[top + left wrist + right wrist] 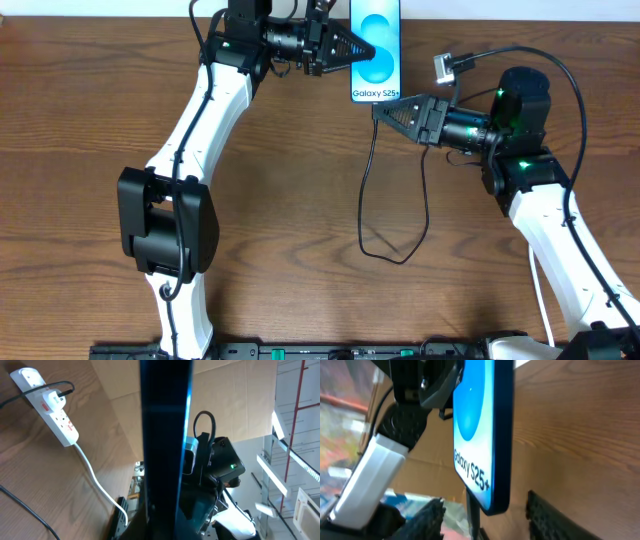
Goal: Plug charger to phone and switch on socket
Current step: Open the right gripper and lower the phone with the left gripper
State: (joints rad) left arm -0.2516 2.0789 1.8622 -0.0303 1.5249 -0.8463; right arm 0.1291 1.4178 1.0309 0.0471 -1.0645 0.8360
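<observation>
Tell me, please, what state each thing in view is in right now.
phone: screen lit, held aloft.
charger: tip appears plugged into the phone's bottom edge; cable slack.
socket: plug seated in it; switch position unreadable.
left gripper: jaws shut on phone.
right gripper: jaws open, either side of the charger tip.

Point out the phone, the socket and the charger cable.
phone (383, 60): overhead view, on its lit screen.
socket (62, 425): left wrist view, on the white strip's body.
charger (367, 185): overhead view, on the left strand of the cable's loop.
</observation>
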